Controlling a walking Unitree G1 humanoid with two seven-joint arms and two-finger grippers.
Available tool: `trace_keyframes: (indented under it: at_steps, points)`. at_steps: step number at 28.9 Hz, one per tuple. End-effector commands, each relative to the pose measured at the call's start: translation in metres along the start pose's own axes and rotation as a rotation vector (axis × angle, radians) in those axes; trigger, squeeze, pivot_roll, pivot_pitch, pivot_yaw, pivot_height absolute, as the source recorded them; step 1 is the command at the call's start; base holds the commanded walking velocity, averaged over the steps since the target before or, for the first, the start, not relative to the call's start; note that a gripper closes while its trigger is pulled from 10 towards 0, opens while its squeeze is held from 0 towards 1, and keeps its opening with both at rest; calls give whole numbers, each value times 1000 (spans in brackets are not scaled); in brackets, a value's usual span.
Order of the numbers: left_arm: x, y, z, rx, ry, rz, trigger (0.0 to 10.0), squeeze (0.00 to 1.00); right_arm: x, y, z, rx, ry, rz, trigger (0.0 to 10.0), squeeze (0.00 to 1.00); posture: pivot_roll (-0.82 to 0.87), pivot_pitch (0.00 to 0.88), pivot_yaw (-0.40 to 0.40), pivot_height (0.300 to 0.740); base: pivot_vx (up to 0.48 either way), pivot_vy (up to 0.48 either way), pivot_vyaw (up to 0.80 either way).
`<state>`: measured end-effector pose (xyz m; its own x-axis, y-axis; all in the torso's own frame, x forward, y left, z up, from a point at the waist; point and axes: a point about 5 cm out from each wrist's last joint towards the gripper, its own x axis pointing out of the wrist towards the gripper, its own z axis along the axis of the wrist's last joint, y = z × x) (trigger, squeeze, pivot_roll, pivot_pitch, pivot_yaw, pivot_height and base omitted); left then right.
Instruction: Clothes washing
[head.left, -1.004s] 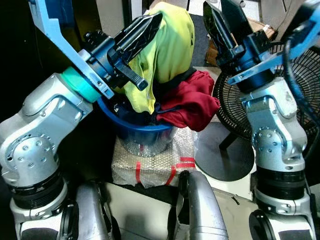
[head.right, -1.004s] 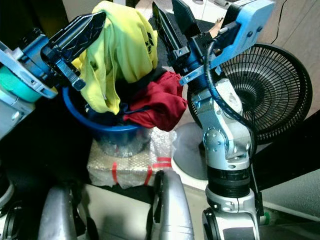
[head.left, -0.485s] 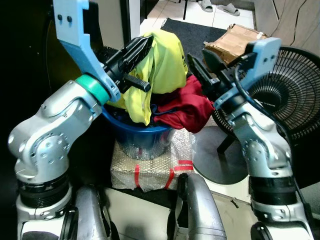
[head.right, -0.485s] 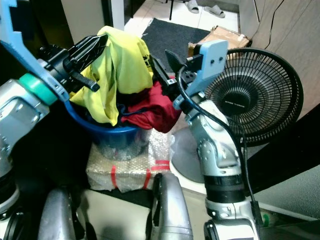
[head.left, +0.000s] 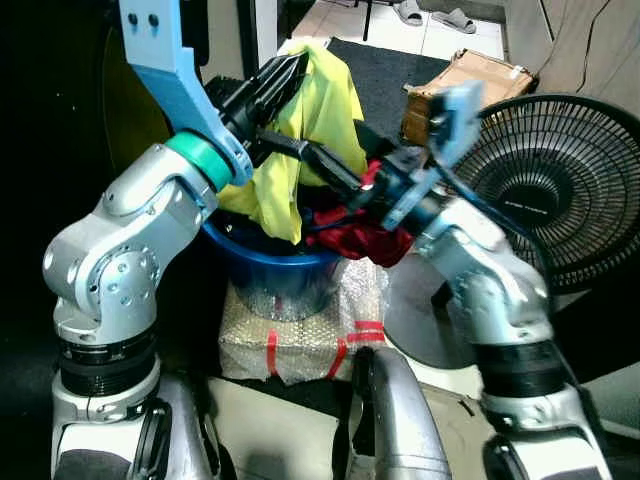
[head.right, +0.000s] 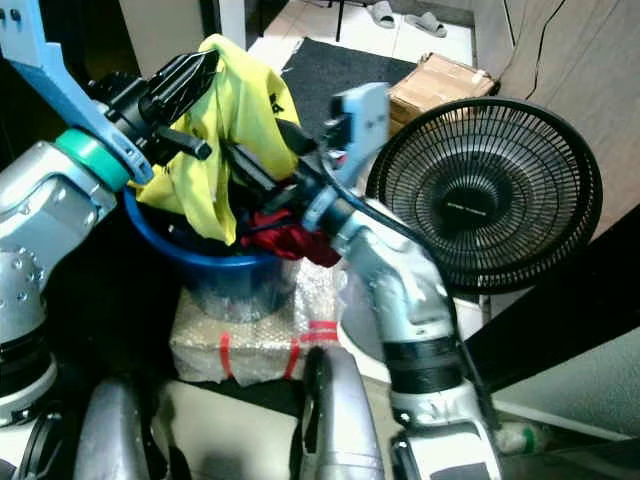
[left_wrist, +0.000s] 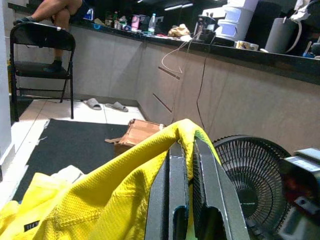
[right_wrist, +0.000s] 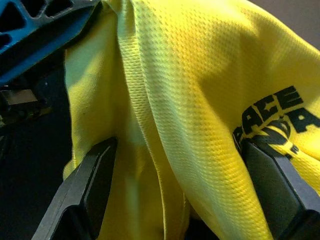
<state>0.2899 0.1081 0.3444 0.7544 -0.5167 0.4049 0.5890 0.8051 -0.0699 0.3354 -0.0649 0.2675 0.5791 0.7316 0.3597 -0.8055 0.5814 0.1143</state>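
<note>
A blue basin (head.left: 268, 262), set on a bubble-wrapped parcel (head.left: 300, 325), is heaped with red clothing (head.left: 372, 238) and dark garments. Above the basin, a yellow mesh shirt (head.left: 318, 105) with black lettering is pinched by the left gripper (head.left: 285, 80); the right gripper (head.left: 300, 155) is spread wide against its fabric.
</note>
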Motion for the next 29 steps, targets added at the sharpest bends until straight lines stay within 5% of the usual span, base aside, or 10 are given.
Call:
trace_keyframes:
  at_steps: [1,9,13,14,15,29]
  points:
    - [1,-2,3,11,-20,-5,10000,0,7,-1,-4,10,7,0,10000,0,61,107,-20,505,0,0,0]
    - [2,0,3,12,-28,12,10000,0,42,4,-12,63,30,37,10000,0,81,108,-34,505,0,0,0]
    - [4,1,0,9,-26,22,10000,0,58,-6,-13,-47,43,-90,10000,0,83,109,-41,505,0,0,0]
    - [5,1,0,9,-25,24,10000,0,60,-11,-12,-83,43,-141,8863,0,83,109,-42,505,0,0,0]
    - [5,1,-1,7,-25,25,10000,0,60,-16,-10,-109,29,-189,0,0,84,110,-42,505,0,0,0]
    - [7,3,-4,2,-21,43,10000,0,50,-39,2,-250,-54,-316,0,0,74,98,-36,505,0,0,0]
